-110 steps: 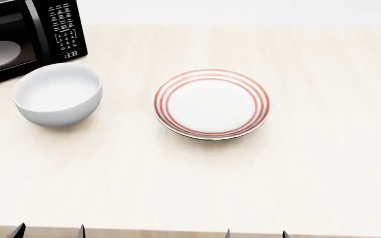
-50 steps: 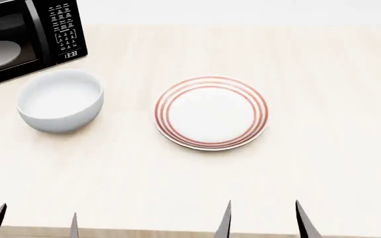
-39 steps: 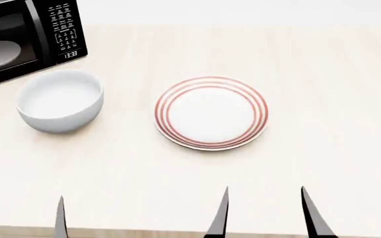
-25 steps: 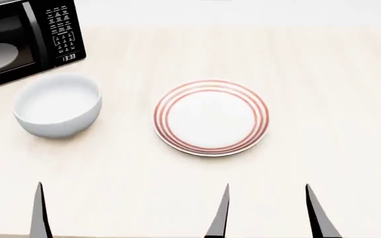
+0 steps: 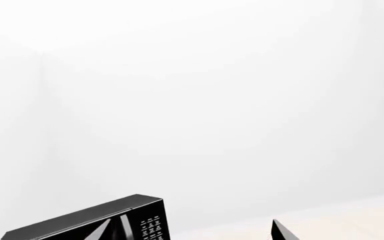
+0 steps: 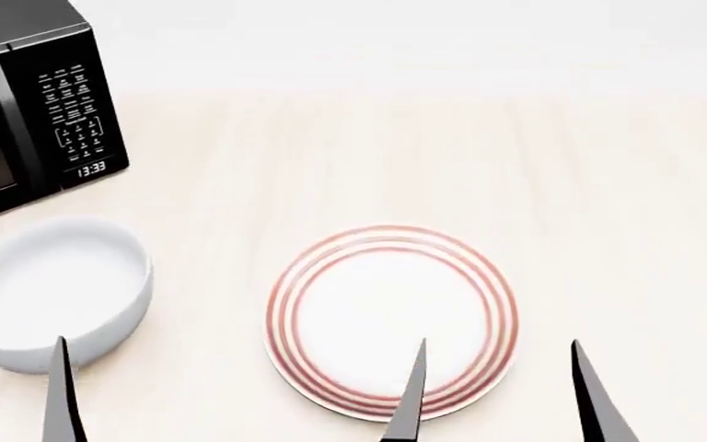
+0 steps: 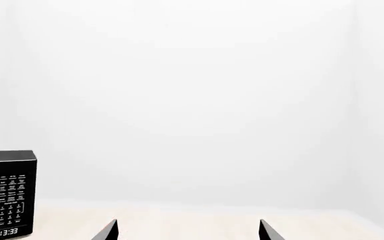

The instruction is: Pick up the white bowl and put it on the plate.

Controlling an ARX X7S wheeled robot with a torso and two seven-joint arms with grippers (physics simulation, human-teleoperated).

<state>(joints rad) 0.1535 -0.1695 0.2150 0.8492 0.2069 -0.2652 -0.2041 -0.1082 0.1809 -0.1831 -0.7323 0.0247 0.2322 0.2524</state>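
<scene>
The pale wooden tabletop (image 6: 452,157) is being seen from above in the head view, with a black microwave (image 6: 28,110) standing at its far left corner. The plate (image 6: 392,319), flat and white with two thin red rings at its rim, is lying near the front middle, and nothing is resting on it. The white bowl (image 6: 52,293) is sitting on the tabletop to the left of the plate, apart from it and just in front of the microwave; it is being shown as plain, glossy, deep and smooth-sided, and empty.

The bowl is being judged rigid, fairly light and breakable, and its glazed curved wall is likely to be slippery, so a pinch across the rim, one finger inside and one outside, is being favoured over any squeeze on the rounded flank.

The right gripper (image 6: 495,391) is being held released, its two dark fingers spread wide at the front edge, one tip overlapping the plate's near rim in the picture. The left gripper (image 5: 192,232) is being held released as well: both its tips are appearing well apart in the left wrist view, while only one finger is showing in the head view, in front of the bowl's near side. Nothing is being grasped by either.
</scene>
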